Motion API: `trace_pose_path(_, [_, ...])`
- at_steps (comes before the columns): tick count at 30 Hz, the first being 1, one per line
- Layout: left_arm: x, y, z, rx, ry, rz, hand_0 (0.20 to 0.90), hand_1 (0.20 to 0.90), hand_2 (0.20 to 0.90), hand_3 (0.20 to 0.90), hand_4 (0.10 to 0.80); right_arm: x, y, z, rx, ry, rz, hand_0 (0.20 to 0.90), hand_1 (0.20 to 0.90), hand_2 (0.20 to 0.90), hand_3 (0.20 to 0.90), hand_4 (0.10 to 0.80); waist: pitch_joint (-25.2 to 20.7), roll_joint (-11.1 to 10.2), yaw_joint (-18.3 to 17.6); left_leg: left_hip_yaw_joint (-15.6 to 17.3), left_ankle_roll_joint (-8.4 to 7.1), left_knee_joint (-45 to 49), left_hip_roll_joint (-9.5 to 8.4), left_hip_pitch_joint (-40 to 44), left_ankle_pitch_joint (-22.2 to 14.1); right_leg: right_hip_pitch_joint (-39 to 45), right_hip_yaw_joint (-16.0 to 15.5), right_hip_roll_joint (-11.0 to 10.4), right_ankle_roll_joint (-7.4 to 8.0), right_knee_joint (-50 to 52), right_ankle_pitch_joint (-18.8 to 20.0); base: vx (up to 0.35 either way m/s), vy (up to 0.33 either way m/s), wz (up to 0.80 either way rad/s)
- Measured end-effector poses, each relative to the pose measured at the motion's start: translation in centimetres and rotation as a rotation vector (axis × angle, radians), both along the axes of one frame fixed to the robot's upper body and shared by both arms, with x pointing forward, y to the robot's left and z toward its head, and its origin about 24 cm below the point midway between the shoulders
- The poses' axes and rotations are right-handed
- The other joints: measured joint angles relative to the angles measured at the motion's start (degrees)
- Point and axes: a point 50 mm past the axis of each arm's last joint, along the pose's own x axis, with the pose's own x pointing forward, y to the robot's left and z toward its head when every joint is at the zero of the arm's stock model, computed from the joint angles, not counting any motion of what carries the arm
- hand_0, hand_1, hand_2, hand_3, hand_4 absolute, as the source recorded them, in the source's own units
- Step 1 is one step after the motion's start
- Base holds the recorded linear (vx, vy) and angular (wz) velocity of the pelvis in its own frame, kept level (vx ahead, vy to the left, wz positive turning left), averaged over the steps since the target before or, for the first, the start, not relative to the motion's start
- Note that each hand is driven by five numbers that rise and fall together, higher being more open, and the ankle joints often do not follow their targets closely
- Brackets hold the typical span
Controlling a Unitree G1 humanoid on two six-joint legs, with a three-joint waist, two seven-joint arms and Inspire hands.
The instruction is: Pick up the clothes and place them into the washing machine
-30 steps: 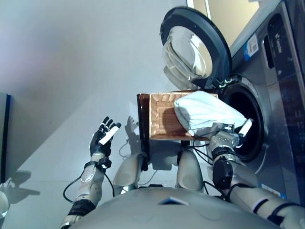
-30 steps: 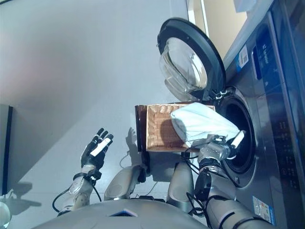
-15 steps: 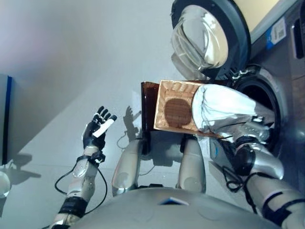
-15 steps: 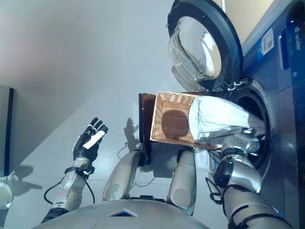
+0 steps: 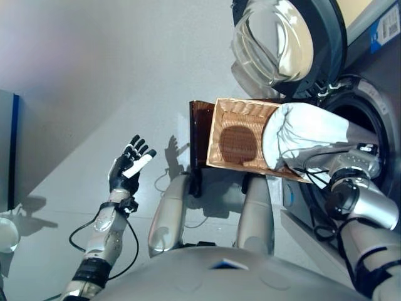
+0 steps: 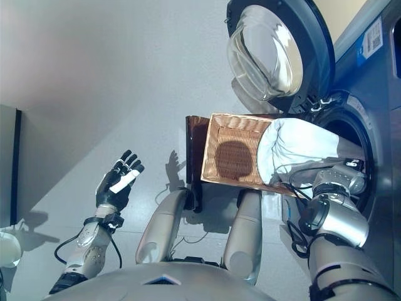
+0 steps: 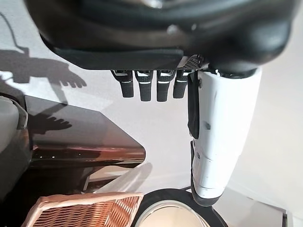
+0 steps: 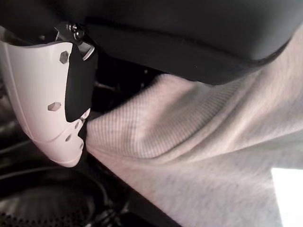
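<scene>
I see the white garment (image 5: 304, 132) draped from the right end of the wicker basket (image 5: 241, 141) across to the washing machine's drum opening (image 6: 351, 135), at 3 o'clock from the basket. Its leading end sits at the drum rim, beside my right hand (image 6: 341, 179). In the right wrist view the ribbed cloth (image 8: 199, 142) lies directly against the hand's underside next to the white thumb cover; the fingers are hidden by the cloth, but that hand is closed and grips it.

The basket is otherwise bare inside, showing only woven floor with a dark round shadow. It rests on a dark brown stand (image 5: 199, 141) at its 9 o'clock edge.

The washing machine door (image 6: 276, 53) stands swung wide at 12 o'clock from the basket. A blue-and-white label (image 5: 383, 28) sits on the machine front; its print is too small to read.

My left hand (image 5: 128, 172) is raised at 9 o'clock, well apart from the basket, fingers straight and spread, holding nothing. Grey floor (image 5: 94, 81) lies beyond it.
</scene>
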Motion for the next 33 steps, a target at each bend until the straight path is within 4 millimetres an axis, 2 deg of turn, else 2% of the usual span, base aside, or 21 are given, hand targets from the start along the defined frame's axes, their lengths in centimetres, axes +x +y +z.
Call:
trace_pose_path(5, [0.1, 0.3, 0.1, 0.001, -0.005, 0.010, 0.900, 0.900, 0.900, 0.900, 0.800, 0.0, 0.2, -0.5, -0.045, 0.075, 0.096, 0.900, 0.900, 0.900, 0.900, 0.800, -0.09, -0.05, -0.21, 0.24, 0.07, 0.39, 0.07, 0.03, -0.30, 0.00, 0.18, 0.02, 0.19, 0.20, -0.11, -0.006, 0.007, -0.01])
trace_pose_path(9, [0.0, 0.3, 0.1, -0.001, -0.004, 0.012, 0.900, 0.900, 0.900, 0.900, 0.800, -0.1, 0.5, -1.1, -0.189, 0.260, 0.288, 0.900, 0.900, 0.900, 0.900, 0.800, -0.87, -0.26, -0.28, 0.27, 0.03, 0.46, 0.11, 0.10, -0.32, 0.01, 0.22, 0.03, 0.23, 0.39, -0.15, 0.000, 0.000, 0.00])
trace_pose_path(11, [-0.1, 0.4, 0.1, -0.001, -0.004, 0.013, 0.900, 0.900, 0.900, 0.900, 0.800, -0.1, 0.6, -1.4, -0.207, 0.293, 0.337, 0.900, 0.900, 0.900, 0.900, 0.800, -1.32, -0.56, -0.29, 0.26, 0.00, 0.47, 0.10, 0.12, -0.33, 0.01, 0.24, 0.03, 0.22, 0.50, -0.16, 0.000, 0.000, 0.00])
trace_pose_path(16, [-0.7, 0.7, -0.2, 0.007, 0.014, 0.018, 0.900, 0.900, 0.900, 0.900, 0.800, -0.5, 1.4, -2.8, -0.259, 0.480, 0.501, 0.900, 0.900, 0.900, 0.900, 0.800, -2.40, -1.53, -0.30, 0.17, -0.30, 0.69, 0.10, 0.18, -0.44, 0.04, 0.29, 0.11, 0.19, 0.69, -0.15, 0.000, 0.000, 0.00])
trace_pose_path(20, [-0.8, 0.9, -0.2, 0.009, 0.015, 0.026, 0.900, 0.900, 0.900, 0.900, 0.800, -0.2, 2.6, -3.6, -0.283, 0.511, 0.581, 0.900, 0.900, 0.900, 0.900, 0.800, -2.45, -1.69, -0.47, 0.09, -0.32, 1.28, 0.23, 0.18, -0.53, 0.17, 0.30, 0.26, 0.22, 0.84, -0.16, 0.000, 0.000, 0.00])
trace_pose_path(23, [-1.2, 1.6, -0.2, 0.017, 0.014, 0.052, 0.900, 0.900, 0.900, 0.900, 0.800, 0.1, 4.8, -5.2, -0.303, 0.568, 0.697, 0.900, 0.900, 0.900, 0.900, 0.800, -3.01, -2.85, -1.30, 0.11, -0.38, 1.58, 0.33, 0.18, -0.67, 0.19, 0.42, 0.46, 0.22, 0.83, -0.13, -0.022, 0.019, -0.04])
trace_pose_path(26, [-1.3, 1.9, -0.1, 0.023, 0.008, 0.068, 0.900, 0.900, 0.900, 0.900, 0.800, -0.1, 7.2, -6.6, -0.420, 0.672, 0.858, 0.900, 0.900, 0.900, 0.900, 0.800, -3.28, -3.66, -1.63, 0.49, -0.11, 2.05, 0.75, 0.19, -0.92, 0.16, 1.02, 1.09, 0.25, 0.75, -0.08, -0.030, 0.007, -0.10])
trace_pose_path(30, [-1.5, 2.8, 0.0, 0.028, 0.000, 0.134, 0.900, 0.900, 0.900, 0.900, 0.800, -0.1, 11.0, -7.0, -0.746, 0.811, 1.140, 0.900, 0.900, 0.900, 0.900, 0.800, -3.20, -3.85, -2.85, 0.86, 0.06, 2.53, 1.12, 0.19, -1.31, 0.14, 1.43, 1.51, 0.43, 0.72, 0.38, -0.019, -0.002, -0.08])
trace_pose_path(33, [-1.4, 3.4, 0.3, 0.048, -0.015, 0.158, 0.900, 0.900, 0.900, 0.900, 0.800, 0.2, 11.9, -6.8, -0.963, 0.971, 1.255, 0.900, 0.900, 0.900, 0.900, 0.800, -3.21, -3.87, -3.25, 0.92, -0.07, 2.54, 1.18, 0.18, -1.49, 0.07, 1.47, 1.57, 0.52, 0.68, 0.46, -0.003, -0.002, -0.01])
